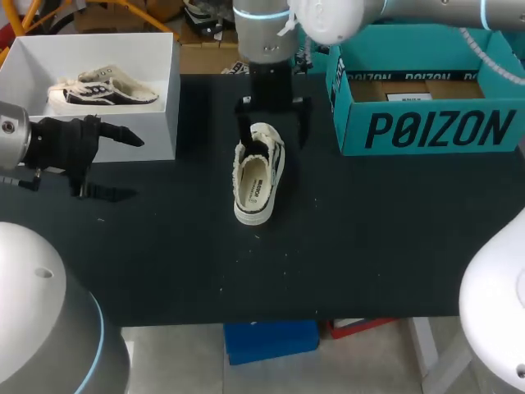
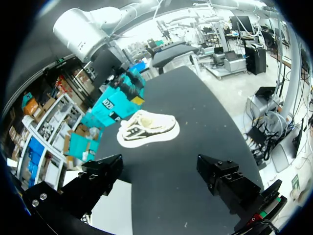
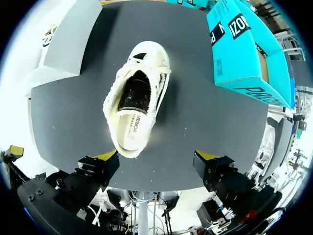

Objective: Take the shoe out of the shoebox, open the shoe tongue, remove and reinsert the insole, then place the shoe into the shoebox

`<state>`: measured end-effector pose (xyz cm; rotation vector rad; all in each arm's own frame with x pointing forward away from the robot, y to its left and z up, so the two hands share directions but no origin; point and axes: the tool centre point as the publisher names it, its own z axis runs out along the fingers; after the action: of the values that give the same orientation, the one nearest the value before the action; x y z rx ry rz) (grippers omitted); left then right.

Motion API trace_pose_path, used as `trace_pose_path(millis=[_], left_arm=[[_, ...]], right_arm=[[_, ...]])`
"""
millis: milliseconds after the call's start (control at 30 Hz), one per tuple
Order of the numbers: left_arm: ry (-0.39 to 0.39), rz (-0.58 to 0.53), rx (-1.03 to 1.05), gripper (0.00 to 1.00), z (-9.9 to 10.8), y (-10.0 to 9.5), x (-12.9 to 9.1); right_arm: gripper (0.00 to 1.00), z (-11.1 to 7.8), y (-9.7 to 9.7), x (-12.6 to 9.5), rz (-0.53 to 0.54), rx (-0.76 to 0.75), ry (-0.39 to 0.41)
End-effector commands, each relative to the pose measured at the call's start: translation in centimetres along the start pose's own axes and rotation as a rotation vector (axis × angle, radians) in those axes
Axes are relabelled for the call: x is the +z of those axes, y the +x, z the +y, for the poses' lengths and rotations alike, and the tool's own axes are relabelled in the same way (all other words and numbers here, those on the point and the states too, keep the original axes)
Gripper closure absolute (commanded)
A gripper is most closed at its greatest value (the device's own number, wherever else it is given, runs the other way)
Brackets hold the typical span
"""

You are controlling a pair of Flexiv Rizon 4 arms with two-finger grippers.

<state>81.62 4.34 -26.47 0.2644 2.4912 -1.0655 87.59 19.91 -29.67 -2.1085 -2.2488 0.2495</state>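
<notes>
1. Shoe point(image 1: 259, 174), head view: a cream canvas slip-on with a frayed edge, a thick pale rubber sole and dark side stripes. It lies lengthways near the middle of the matte black table point(image 1: 369, 246), and its open end with the printed insole points to six o'clock. The right gripper point(image 1: 273, 131) is at the shoe's twelve o'clock, with its black fingers spread wide on either side of that end. At ten o'clock from the shoe stands a plain white box point(image 1: 168, 123) holding a second shoe point(image 1: 102, 89) of the same kind. At two o'clock is a teal box point(image 1: 435, 127) of cardboard with large dark block lettering across its front wall. The left gripper point(image 1: 115, 164) hangs at nine o'clock, well apart from the shoe, parted and empty.

2. Left wrist view: the left gripper point(image 2: 159, 169) has blocky black fingers point(image 2: 98, 181) standing wide apart, with only bare table between them. The shoe point(image 2: 146, 128) lies side-on well ahead, at the gripper's twelve o'clock. The teal box point(image 2: 115, 105) is beyond it and the right arm point(image 2: 88, 29) is above.

3. Right wrist view: the right gripper point(image 3: 156, 156) hangs over the shoe point(image 3: 137, 103). Its yellow-tipped fingers point(image 3: 106, 155) are parted wider than the shoe, and neither is seen touching it. The shoe stretches straight ahead, with dark lining in its middle and a pale insole at the near end. The insole bears dark printed lettering. The teal box point(image 3: 244, 54) sits at the gripper's one o'clock and the white box point(image 3: 68, 44) at eleven.
</notes>
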Motion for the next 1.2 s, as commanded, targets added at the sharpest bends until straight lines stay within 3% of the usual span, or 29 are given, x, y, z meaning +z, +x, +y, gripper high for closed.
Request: trace_pose_path(millis=[33,167,433,733,1200], left_arm=[[-0.002,-0.004,0.002,0.00,0.0,0.1,0.1],[-0.002,-0.004,0.002,0.00,0.0,0.1,0.1],[-0.002,-0.004,0.002,0.00,0.0,0.1,0.1],[-0.002,-0.004,0.002,0.00,0.0,0.1,0.1],[-0.002,-0.004,0.002,0.00,0.0,0.1,0.1]], right_arm=[[0.50,1.1,0.3,1.6,-0.006,0.012,0.022],[0.56,1.9,-0.2,2.4,-0.012,0.032,0.002],[0.56,3.3,-1.1,3.9,-0.014,0.069,-0.030],[0.53,5.1,-0.7,4.5,0.000,0.084,-0.055],[0.52,5.4,0.2,7.0,0.009,0.090,-0.057]])
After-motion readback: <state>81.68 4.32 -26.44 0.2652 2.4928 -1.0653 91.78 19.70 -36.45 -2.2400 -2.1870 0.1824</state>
